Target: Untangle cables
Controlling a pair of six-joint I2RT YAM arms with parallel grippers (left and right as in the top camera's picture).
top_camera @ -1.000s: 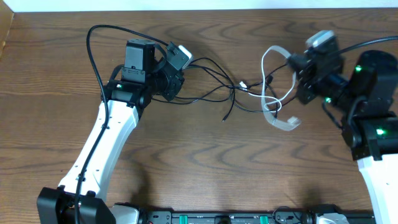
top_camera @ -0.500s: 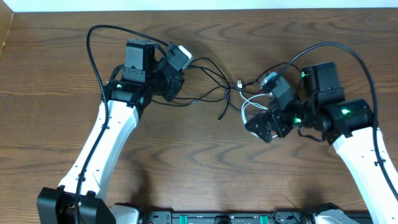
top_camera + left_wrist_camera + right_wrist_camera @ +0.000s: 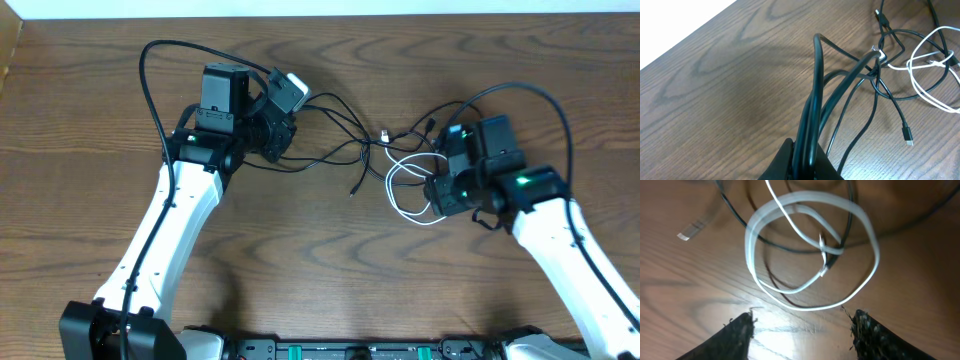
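Note:
Several thin black cables [image 3: 345, 150] fan across the table from my left gripper [image 3: 285, 125] toward the middle. In the left wrist view that gripper [image 3: 810, 152] is shut on a bundle of the black cables [image 3: 815, 100], which rise from its jaws and drop to the wood. Several loose plug ends lie on the table. The white cable [image 3: 408, 195] lies in a loop at centre right, crossing black strands. My right gripper [image 3: 432, 192] is moving above the table beside that loop. Its view shows the white loop [image 3: 810, 250] just ahead of the open gripper [image 3: 802, 330], with only bare wood between the fingers [image 3: 740, 335].
The brown wooden table [image 3: 320, 260] carries both arms. The left arm's thick black lead [image 3: 150, 80] arcs over the back left. The right arm's lead [image 3: 540, 95] arcs over the back right. The table's far edge runs along the top.
My right gripper let go of the white cable and came down from the far right toward the table. The white cable now lies as a loop. The left arm has not moved.

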